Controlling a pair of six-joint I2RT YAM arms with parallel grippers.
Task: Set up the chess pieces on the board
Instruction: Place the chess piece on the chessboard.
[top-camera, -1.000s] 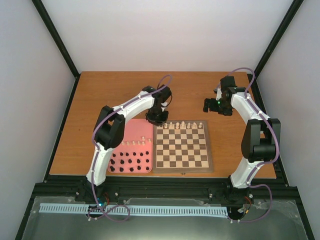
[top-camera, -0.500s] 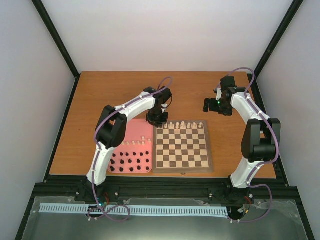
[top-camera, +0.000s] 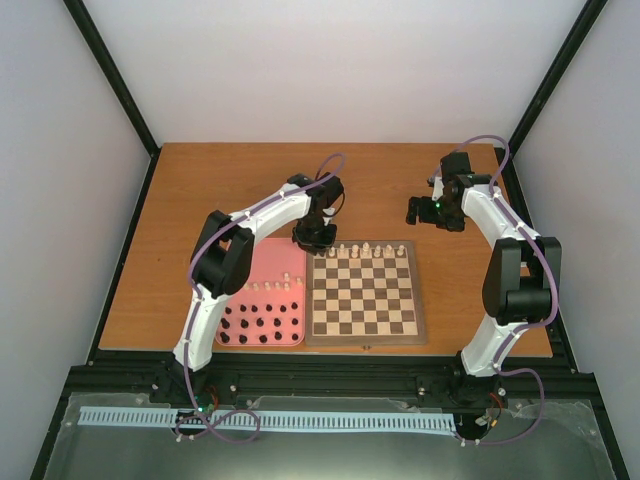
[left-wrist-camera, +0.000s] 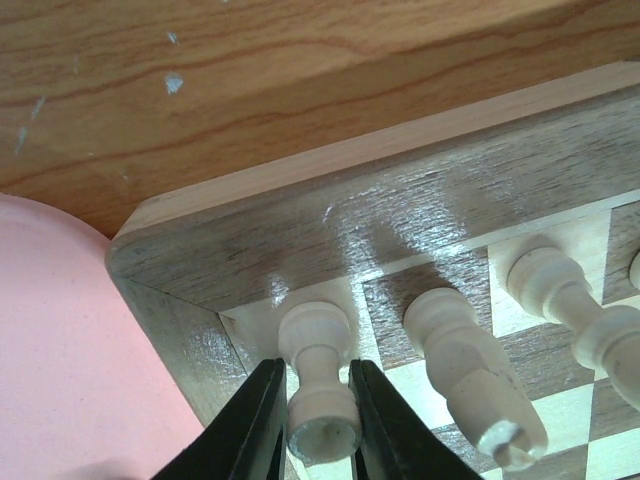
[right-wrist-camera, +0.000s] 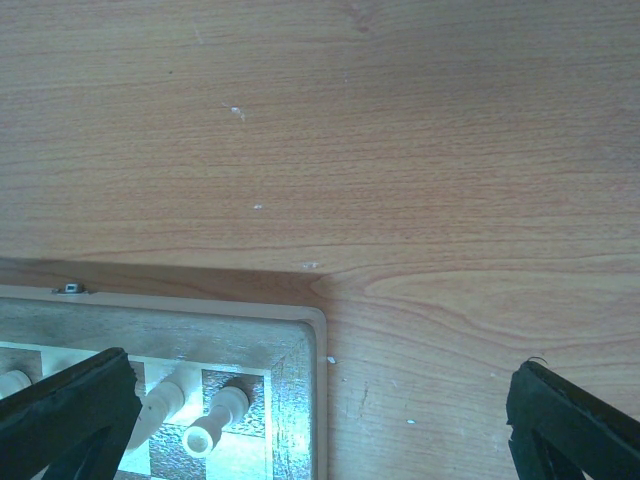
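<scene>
The wooden board (top-camera: 364, 343) lies at centre with a row of cream pieces (top-camera: 366, 249) along its far edge. My left gripper (top-camera: 315, 238) is over the board's far-left corner. In the left wrist view the gripper (left-wrist-camera: 318, 420) is slightly open around a cream rook (left-wrist-camera: 318, 385) whose base stands on the corner square. A taller cream piece (left-wrist-camera: 465, 365) stands on the square beside it. My right gripper (top-camera: 415, 210) is wide open and empty above bare table beyond the far-right corner (right-wrist-camera: 290, 380), where another cream rook (right-wrist-camera: 215, 420) stands.
A pink tray (top-camera: 262, 262) lies against the board's left side, with a few cream pawns (top-camera: 272, 287) and several black pieces (top-camera: 258, 325). The tray's edge (left-wrist-camera: 60, 350) shows close to my left fingers. Brown table (right-wrist-camera: 400, 150) surrounds the board.
My left arm shifted slightly at the board's far-left corner in the first half second, then stayed still. The right arm has not moved.
</scene>
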